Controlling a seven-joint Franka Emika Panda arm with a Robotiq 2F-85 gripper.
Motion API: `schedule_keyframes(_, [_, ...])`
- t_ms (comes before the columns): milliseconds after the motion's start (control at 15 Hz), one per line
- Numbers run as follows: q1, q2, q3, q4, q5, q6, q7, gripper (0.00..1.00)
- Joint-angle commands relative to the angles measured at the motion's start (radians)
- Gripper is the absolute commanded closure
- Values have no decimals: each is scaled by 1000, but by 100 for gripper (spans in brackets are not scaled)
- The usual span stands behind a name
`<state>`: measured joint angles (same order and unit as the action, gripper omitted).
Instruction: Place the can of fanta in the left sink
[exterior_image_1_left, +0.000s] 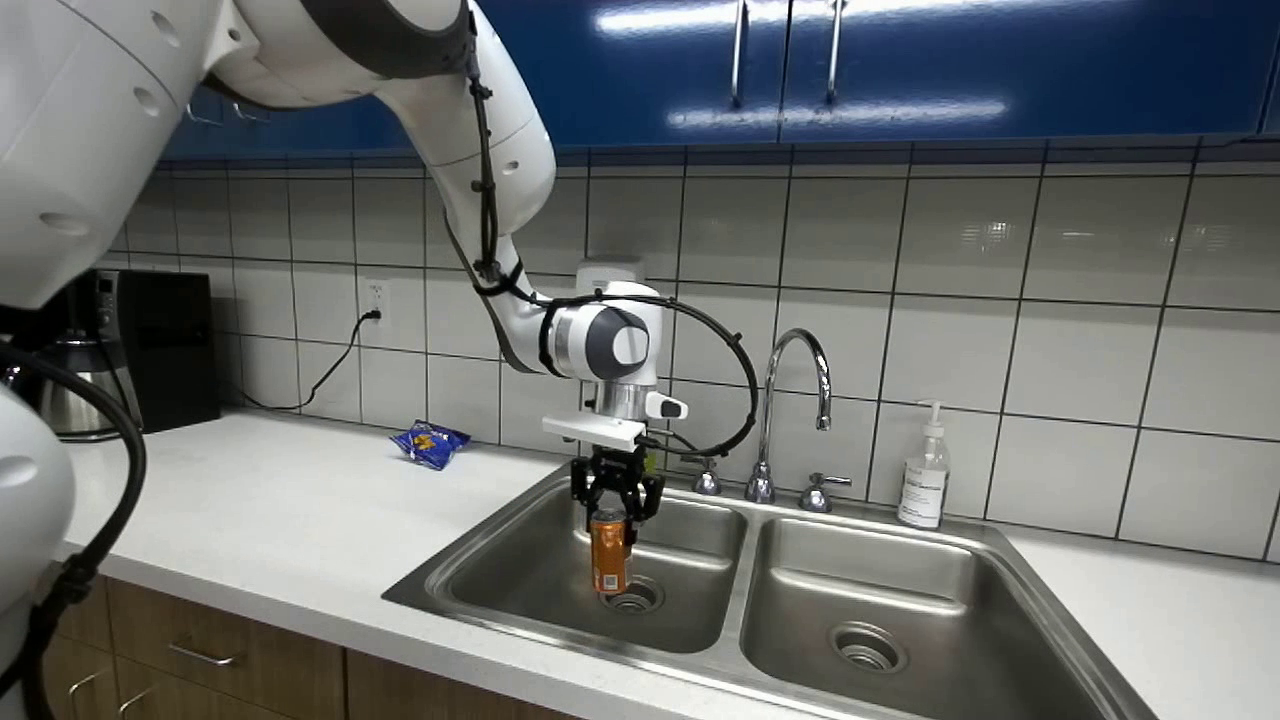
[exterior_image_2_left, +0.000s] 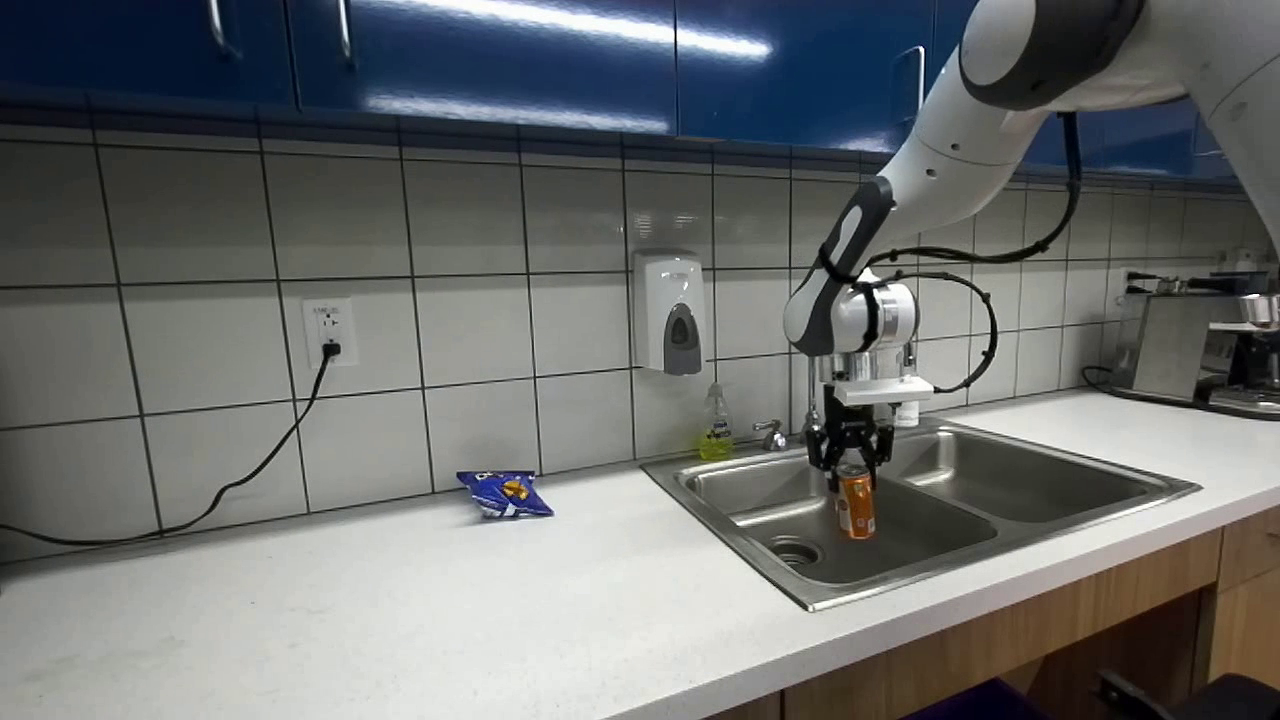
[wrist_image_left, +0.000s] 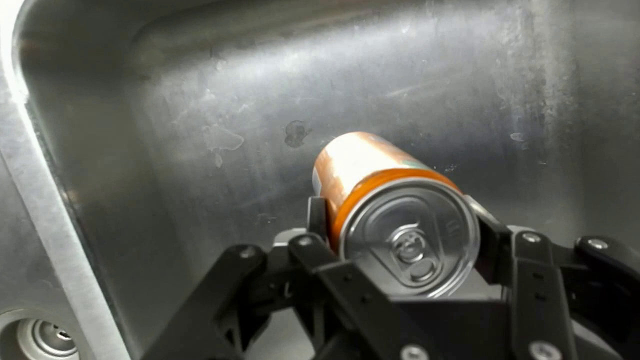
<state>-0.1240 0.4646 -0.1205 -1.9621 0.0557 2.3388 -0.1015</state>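
The orange can of fanta (exterior_image_1_left: 610, 565) is in my gripper (exterior_image_1_left: 612, 525), roughly upright, over the left sink (exterior_image_1_left: 690, 605). In an exterior view the can (exterior_image_2_left: 857, 510) hangs below my gripper (exterior_image_2_left: 853, 478) inside the outline of the left sink (exterior_image_2_left: 925, 530). In the wrist view the can (wrist_image_left: 372, 155) shows its metal top between the two fingers of my gripper (wrist_image_left: 400, 220), which touch its sides. The steel of the left sink (wrist_image_left: 240, 115) lies behind it. The can's bottom looks clear of the basin floor, but the gap is hard to judge.
The right basin (exterior_image_1_left: 960, 650) lies beyond a steel divider (wrist_image_left: 55, 235). A tall faucet (exterior_image_1_left: 768, 420) and its handles stand behind the basins. A soap bottle (exterior_image_1_left: 922, 480), a dish soap bottle (exterior_image_2_left: 716, 430) and a blue packet (exterior_image_1_left: 430, 443) stand or lie near the wall.
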Motion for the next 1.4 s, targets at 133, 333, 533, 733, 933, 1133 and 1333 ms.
schedule_keyframes(133, [-51,100,23,115,40,-63,0,60])
schedule_keyframes(333, [-65,137,24,142,50,-74,2,60])
schedule_keyframes(533, [-75,169,28,163,59,-87,1,60])
schedule_keyframes(733, [-80,196,29,173,65,-89,1,60])
schedule_keyframes(933, [-82,219,31,179,71,-87,2,60])
schedule_keyframes(1133, [-84,234,32,182,75,-85,2,60])
schedule_keyframes(1333, [-85,244,34,182,76,-84,3,60])
